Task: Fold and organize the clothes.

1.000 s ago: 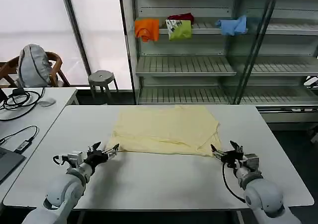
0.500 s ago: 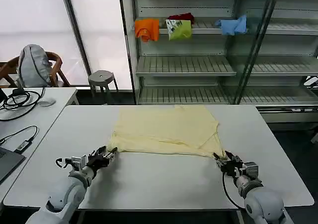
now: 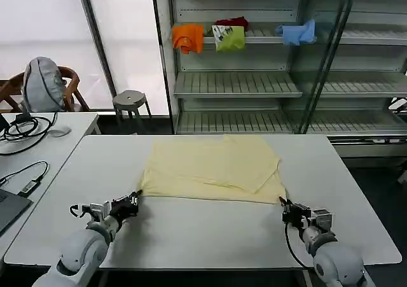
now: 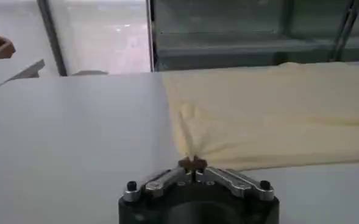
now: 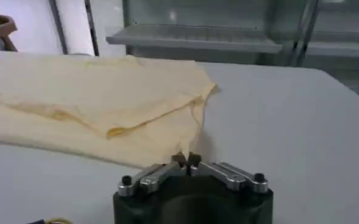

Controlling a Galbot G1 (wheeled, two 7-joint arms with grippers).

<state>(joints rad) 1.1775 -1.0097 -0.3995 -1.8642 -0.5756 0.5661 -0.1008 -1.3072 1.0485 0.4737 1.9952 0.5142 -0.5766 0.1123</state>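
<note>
**Two grippers pinch the near corners of a cream T-shirt**

Both claws have their fingers drawn together on fabric: the left gripper (image 3: pixel 131 201) nips the near-left corner of the T-shirt (image 3: pixel 213 169), and the right gripper (image 3: pixel 285 207) nips the near-right corner, the wrist views showing each pair of tips (image 4: pixel 192 163) (image 5: pixel 186 159) meeting on a small peak of cloth. The shirt lies on the far half of the white table (image 3: pixel 203 236), partly folded, an upper layer doubled over toward its right side. To fold cleanly, the two arms would likely need to lift together, keep the near hem level and lightly taut, and carry it far without dragging the lower layer. Each forearm lies low over the near table edge, wrists pointed toward the far side, left arm near-left, right arm near-right.
</note>
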